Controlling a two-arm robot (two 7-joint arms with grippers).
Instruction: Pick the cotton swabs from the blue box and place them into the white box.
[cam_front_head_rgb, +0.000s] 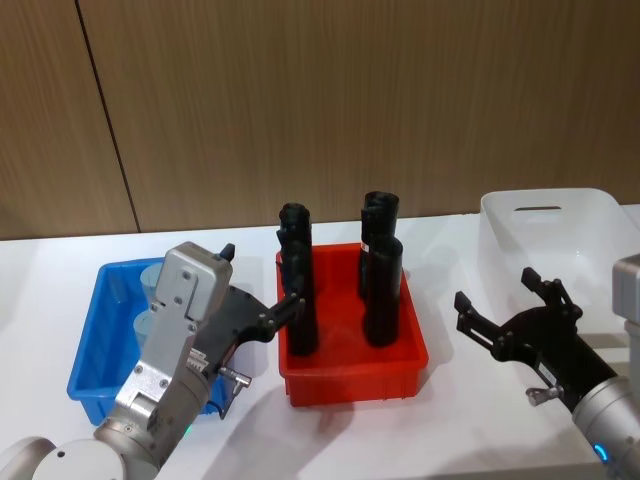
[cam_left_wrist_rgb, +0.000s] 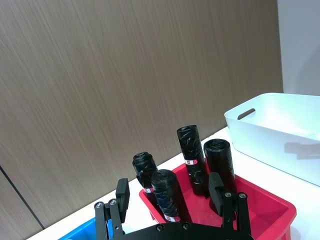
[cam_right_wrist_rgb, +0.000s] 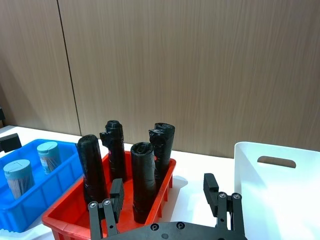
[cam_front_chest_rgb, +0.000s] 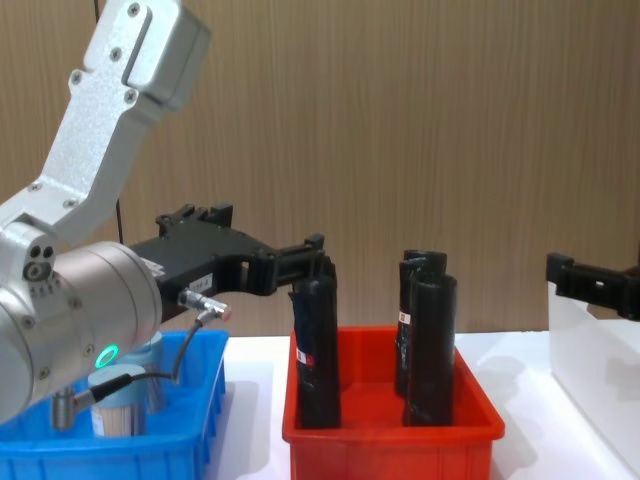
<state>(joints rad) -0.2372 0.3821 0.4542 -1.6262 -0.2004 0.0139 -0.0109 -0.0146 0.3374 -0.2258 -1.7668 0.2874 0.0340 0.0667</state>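
The cotton swabs (cam_right_wrist_rgb: 48, 156) you want are two small clear jars with pale grey-blue lids and tan sticks inside. Both stand upright in the blue box (cam_front_head_rgb: 90, 350), toward its back wall, partly hidden behind the left arm in your head view. Your left gripper (cam_front_head_rgb: 260, 275) hangs above that box's right rim, beside the red box (cam_front_head_rgb: 350, 385) of black rolls (cam_front_head_rgb: 381, 290), with its jaws apart and empty. Your right gripper (cam_front_head_rgb: 495, 290) hovers, jaws also apart, just left of the white box (cam_front_head_rgb: 590, 235), which sits near the table's (cam_front_head_rgb: 450, 420) back edge.
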